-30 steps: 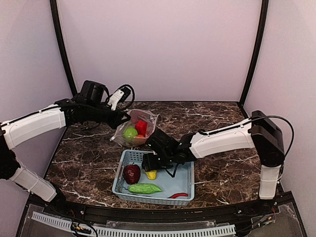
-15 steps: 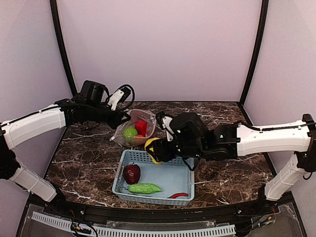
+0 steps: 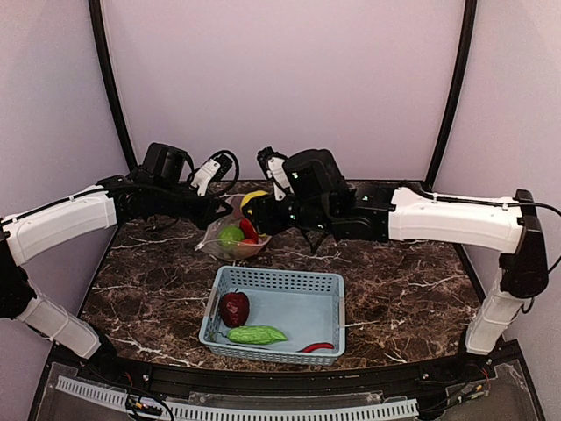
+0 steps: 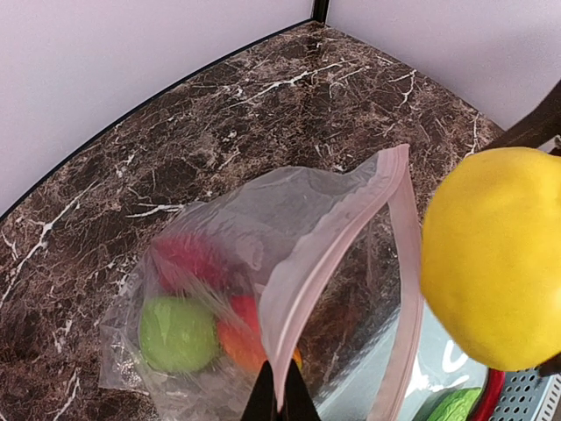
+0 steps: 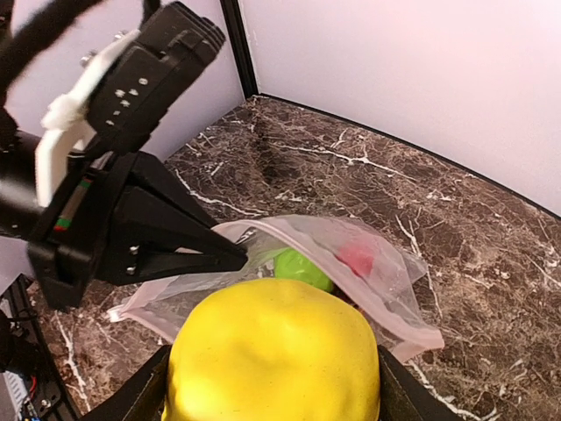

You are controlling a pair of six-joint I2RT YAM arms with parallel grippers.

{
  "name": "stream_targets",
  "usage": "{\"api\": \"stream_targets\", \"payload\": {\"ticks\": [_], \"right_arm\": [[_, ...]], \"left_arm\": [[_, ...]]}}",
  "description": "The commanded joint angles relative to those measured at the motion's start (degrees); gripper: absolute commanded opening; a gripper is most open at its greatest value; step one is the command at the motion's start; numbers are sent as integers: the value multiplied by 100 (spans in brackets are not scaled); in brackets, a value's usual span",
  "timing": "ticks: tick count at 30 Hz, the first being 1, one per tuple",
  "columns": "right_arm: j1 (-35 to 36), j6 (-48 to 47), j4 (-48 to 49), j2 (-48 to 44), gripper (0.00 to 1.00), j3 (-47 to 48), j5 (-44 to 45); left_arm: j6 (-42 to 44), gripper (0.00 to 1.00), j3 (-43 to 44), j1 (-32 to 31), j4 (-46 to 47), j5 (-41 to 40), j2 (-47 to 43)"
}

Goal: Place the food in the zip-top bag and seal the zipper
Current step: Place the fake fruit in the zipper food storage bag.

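My left gripper (image 4: 280, 396) is shut on the pinkish zipper strip (image 4: 326, 250) of the zip-top bag (image 3: 235, 231) and holds its mouth up and open. Inside the bag lie a lime-green piece (image 4: 178, 333), a red piece (image 4: 188, 259) and an orange piece (image 4: 238, 338). My right gripper (image 5: 273, 390) is shut on a yellow pepper (image 5: 273, 351), which hangs just in front of the bag's mouth (image 3: 254, 198). In the basket remain a dark red apple (image 3: 234, 308), a bumpy green cucumber (image 3: 257, 334) and a thin red chilli (image 3: 317, 347).
The light blue lattice basket (image 3: 276, 279) stands in front of the bag, near the table's front edge. Pale walls and black corner posts (image 3: 449, 96) close off the back and sides of the dark marble table (image 3: 403, 289).
My right arm has lifted the yellow pepper out of the basket and carried it back and up to the bag's mouth. The left arm and the bag have stayed put.
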Motion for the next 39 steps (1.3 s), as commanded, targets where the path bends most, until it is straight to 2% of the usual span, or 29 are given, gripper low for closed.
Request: {"api": "stream_targets", "payload": {"ticks": [1, 14, 16, 25, 39], "right_arm": [[-155, -346, 107, 394, 58, 411, -126], [-357, -76, -278, 1228, 58, 865, 73], [-362, -57, -296, 1282, 61, 894, 75], [-364, 66, -439, 1401, 81, 990, 200], [-359, 69, -423, 1283, 83, 932, 199]], "left_arm": [[53, 1, -65, -4, -66, 114, -150], [55, 1, -58, -4, -61, 122, -171], [49, 1, -58, -4, -62, 133, -172], [60, 1, -58, -4, -72, 98, -195], [66, 1, -58, -4, -74, 98, -206]]}}
